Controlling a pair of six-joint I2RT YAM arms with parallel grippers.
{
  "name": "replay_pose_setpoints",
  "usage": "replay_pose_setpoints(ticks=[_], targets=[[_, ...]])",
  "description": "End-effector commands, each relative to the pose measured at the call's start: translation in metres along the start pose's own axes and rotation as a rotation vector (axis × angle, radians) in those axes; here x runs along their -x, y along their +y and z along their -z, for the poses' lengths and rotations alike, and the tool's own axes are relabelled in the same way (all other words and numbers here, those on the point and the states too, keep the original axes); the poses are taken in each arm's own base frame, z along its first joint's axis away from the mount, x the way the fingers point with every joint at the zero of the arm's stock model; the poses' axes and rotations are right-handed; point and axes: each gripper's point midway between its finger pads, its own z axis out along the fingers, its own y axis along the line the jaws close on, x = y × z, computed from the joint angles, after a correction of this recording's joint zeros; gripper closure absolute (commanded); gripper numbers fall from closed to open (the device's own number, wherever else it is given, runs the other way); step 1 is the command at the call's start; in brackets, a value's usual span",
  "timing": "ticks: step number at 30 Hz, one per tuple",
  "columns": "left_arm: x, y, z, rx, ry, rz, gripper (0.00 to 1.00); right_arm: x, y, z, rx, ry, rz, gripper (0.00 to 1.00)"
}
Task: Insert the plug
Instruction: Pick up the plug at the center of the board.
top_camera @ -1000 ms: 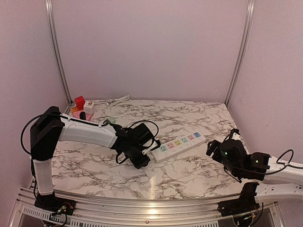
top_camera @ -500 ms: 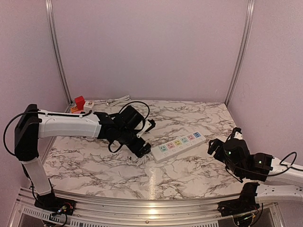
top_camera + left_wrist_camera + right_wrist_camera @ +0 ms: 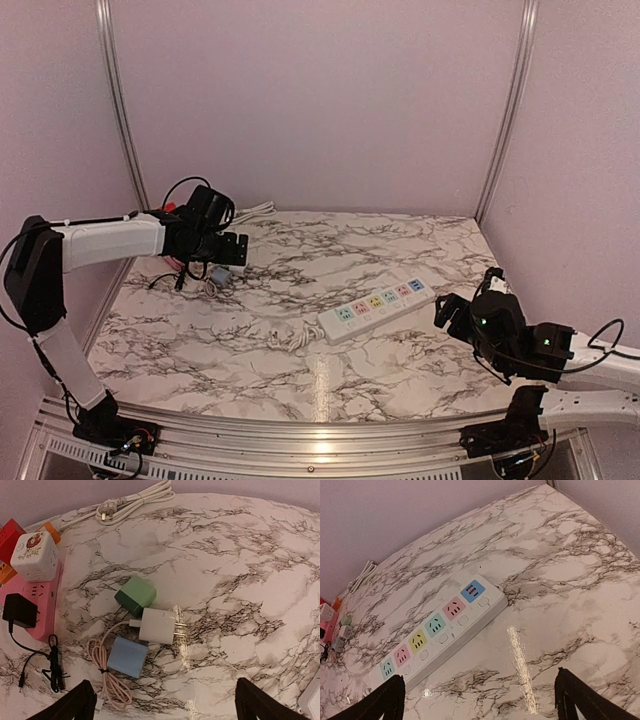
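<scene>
Here the white plug lies between green adapter and blue adapter.

Nothing legible anywhere. The white cube-shaped plastic adapter, near the far left corner of the bench, carries a round red emblem and red lettering, too blurred to read.

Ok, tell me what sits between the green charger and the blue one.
A white two-prong charger lies between them; the left wrist view shows it.

Top camera overlooks the whole table from behind, sharing the power strip with the closer right-wrist view.
</scene>
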Motion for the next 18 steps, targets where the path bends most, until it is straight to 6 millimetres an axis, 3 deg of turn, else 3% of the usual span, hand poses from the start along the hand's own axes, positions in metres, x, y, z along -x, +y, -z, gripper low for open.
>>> replay_pose_setpoints(ticks=[1, 14, 18], targets=[[-0.007, 0.023, -0.014, 0.037, 0.033, 0.125, 0.01, 0.005, 0.004, 0.001, 0.015, -0.01, -0.006, 0.01], [-0.023, 0.047, -0.064, 0.076, 0.11, 0.052, 0.05, -0.004, -0.004, 0.0, 0.009, 0.007, -0.026, 0.01], [-0.028, 0.046, -0.077, 0.061, 0.115, 0.047, 0.07, -0.006, -0.005, 0.0, 0.012, 0.009, -0.035, 0.02]])
